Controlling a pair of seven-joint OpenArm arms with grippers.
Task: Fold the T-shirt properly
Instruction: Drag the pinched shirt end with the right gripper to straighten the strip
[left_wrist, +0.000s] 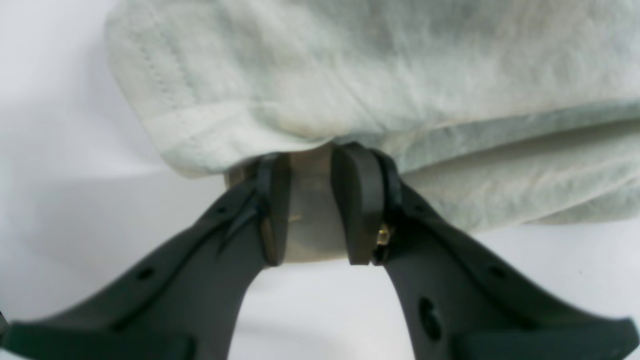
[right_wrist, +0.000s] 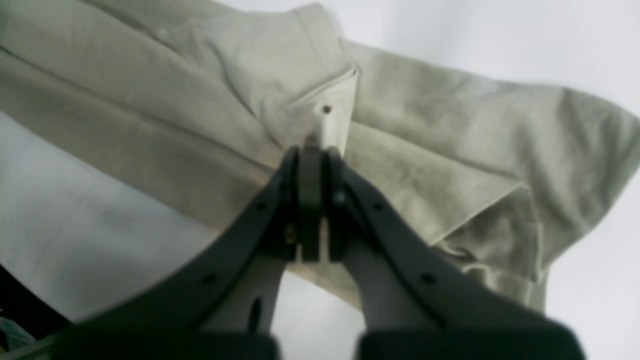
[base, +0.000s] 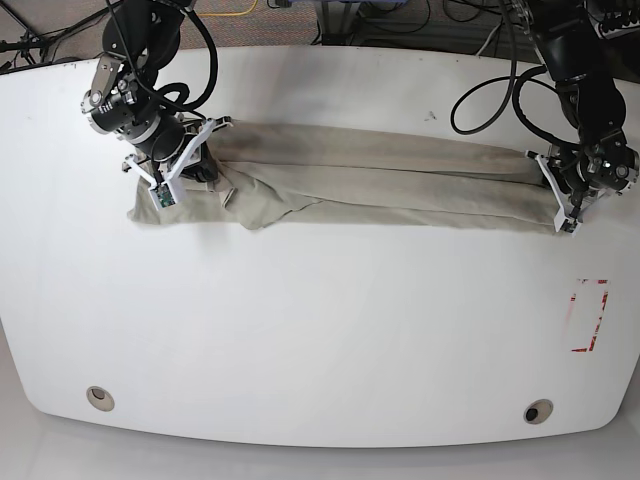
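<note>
The khaki-beige T-shirt (base: 380, 180) lies folded lengthwise as a long band across the far half of the white table (base: 300, 330). My right gripper (base: 185, 165) is at the band's left end in the base view. In the right wrist view it (right_wrist: 312, 150) is shut on a bunched fold of the T-shirt (right_wrist: 450, 140), and a pale tab with a dark dot (right_wrist: 327, 122) shows just past the fingertips. My left gripper (base: 558, 205) is at the band's right end. In the left wrist view it (left_wrist: 312, 155) is part open at the folds of the T-shirt (left_wrist: 350, 75), with nothing gripped between its pads.
A red rectangle mark (base: 590, 315) is on the table near its right edge. Two round holes (base: 99, 398) (base: 538, 411) sit near the front edge. Cables and floor lie beyond the back edge (base: 400, 20).
</note>
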